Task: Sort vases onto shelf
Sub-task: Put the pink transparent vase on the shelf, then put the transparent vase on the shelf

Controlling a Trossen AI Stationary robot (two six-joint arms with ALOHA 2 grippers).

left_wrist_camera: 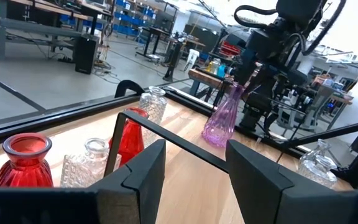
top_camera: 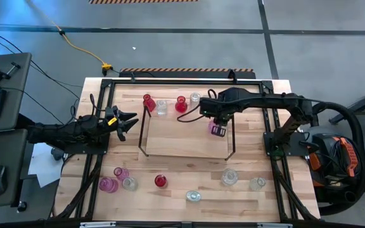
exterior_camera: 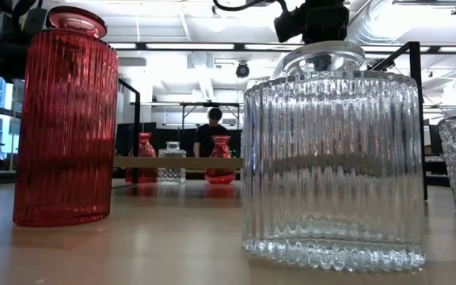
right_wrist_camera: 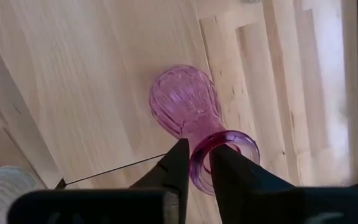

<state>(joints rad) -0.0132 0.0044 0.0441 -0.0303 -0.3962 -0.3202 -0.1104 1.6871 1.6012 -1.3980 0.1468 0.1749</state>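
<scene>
The shelf [top_camera: 182,136] stands mid-table, with two red vases [top_camera: 148,101] [top_camera: 181,103] and two clear ones [top_camera: 162,106] [top_camera: 195,98] along its far edge. My right gripper [top_camera: 217,125] is over the shelf's right end, shut on a pink vase [top_camera: 218,130], which also shows in the left wrist view [left_wrist_camera: 219,121]. My left gripper [top_camera: 129,121] is open and empty just left of the shelf, its fingers [left_wrist_camera: 148,171] pointing along it. Several pink, red and clear vases stand on the table near its front edge. My right gripper [right_wrist_camera: 199,165] holds the pink vase by the rim of its mouth [right_wrist_camera: 197,163]. One finger [right_wrist_camera: 229,171] is inside the mouth and one [right_wrist_camera: 176,168] outside, coming from above and pointing down. The vase hangs below, a little tilted, bulb [right_wrist_camera: 182,102] down. Whether its base touches the board, I cannot tell.
Near the front edge stand two pink vases [top_camera: 108,184], a red one [top_camera: 161,181] and clear ones [top_camera: 194,196] [top_camera: 230,176] [top_camera: 257,183]. The red [exterior_camera: 66,119] and a clear vase [exterior_camera: 331,158] fill the low view. A black frame [top_camera: 103,95] edges the table. A person [exterior_camera: 212,131] stands far behind.
</scene>
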